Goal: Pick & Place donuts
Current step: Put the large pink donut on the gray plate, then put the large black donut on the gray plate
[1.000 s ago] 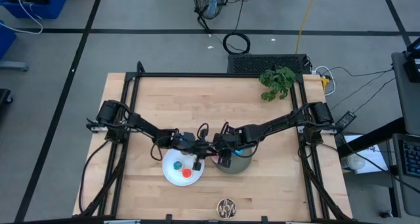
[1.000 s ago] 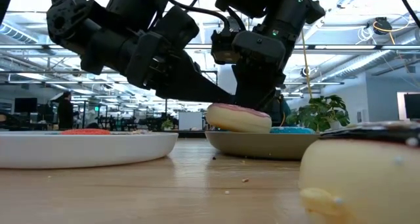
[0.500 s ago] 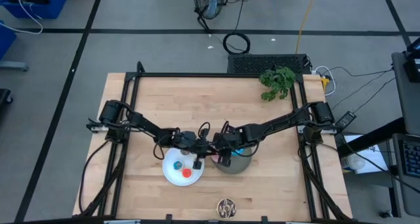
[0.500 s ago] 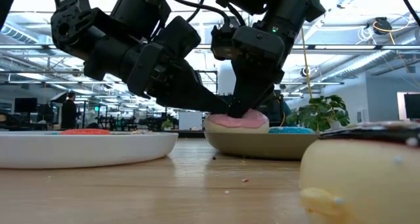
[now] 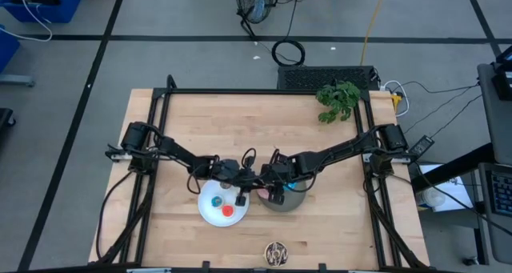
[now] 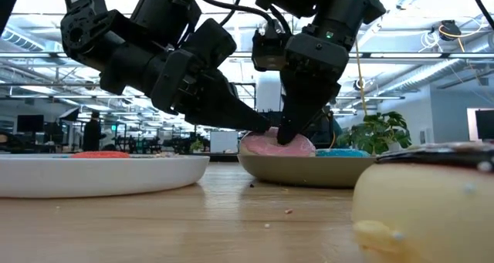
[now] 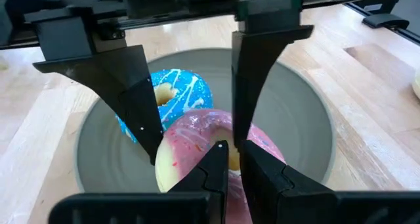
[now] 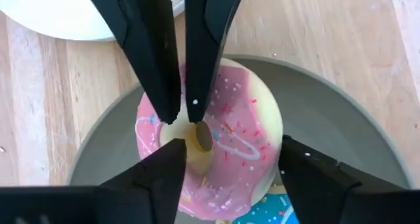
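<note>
Donuts are the job, and the pink donut is the one in play: it lies in the grey bowl, partly on top of the blue sprinkled donut beside it.

Both claws crowd over that same ring. The left claw has its two fingers pinched nearly together at the donut's hole. It may have a thin bite of the inner edge, though whether it truly grips cannot be told. The right claw stands with its fingers spread apart, straddling the pink donut without pressing on it.

The main risk, as I judge it, is the two arms meeting. In the low view their tips nearly touch above the pink donut, so any sideways shift could knock one claw against the other.

A second risk is the grip itself. A narrow pinch at the hole could slip, and the ring would drop back or roll off the blue one. A lift might also tip or drag the bowl, since the donut sits toward the bowl's side nearest the white plate.

That plate, just beside the bowl, already carries a tiny blue donut and a red donut. A careless drop there could scatter them across the counter.
</note>
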Robot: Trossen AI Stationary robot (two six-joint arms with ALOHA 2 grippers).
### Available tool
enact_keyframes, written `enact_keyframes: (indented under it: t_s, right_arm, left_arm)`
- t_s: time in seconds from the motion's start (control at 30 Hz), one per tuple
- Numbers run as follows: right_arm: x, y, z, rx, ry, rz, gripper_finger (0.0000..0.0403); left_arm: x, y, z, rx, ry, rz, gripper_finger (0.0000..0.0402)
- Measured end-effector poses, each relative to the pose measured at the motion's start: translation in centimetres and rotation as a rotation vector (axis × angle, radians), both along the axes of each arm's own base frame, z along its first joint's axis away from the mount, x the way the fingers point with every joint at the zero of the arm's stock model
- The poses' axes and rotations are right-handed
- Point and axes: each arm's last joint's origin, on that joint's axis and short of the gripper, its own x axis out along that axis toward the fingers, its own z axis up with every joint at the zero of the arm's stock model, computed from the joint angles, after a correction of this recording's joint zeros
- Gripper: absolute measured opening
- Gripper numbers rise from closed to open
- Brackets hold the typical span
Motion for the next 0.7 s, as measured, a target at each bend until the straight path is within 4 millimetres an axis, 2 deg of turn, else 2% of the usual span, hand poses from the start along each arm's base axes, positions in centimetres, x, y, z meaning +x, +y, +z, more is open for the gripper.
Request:
enact_keyframes:
  t_s: [0.23, 0.53, 0.7]
  right_arm:
    - [-0.4, -0.2, 0.6, -0.006, 0.011, -0.002, 0.0255]
    - [-1.3, -0.3, 3.5, -0.06, -0.069, 0.014, 0.0255]
    - [-1.9, 0.6, 4.9, -0.151, -0.123, 0.027, 0.0221]
  left_arm:
    - [0.1, 0.4, 0.0, -0.008, 0.002, 0.005, 0.0046]
    - [0.1, 0.1, 0.3, 0.042, -0.032, -0.024, 0.0046]
    - [-0.7, -1.5, 3.3, 0.134, -0.113, -0.109, 0.0046]
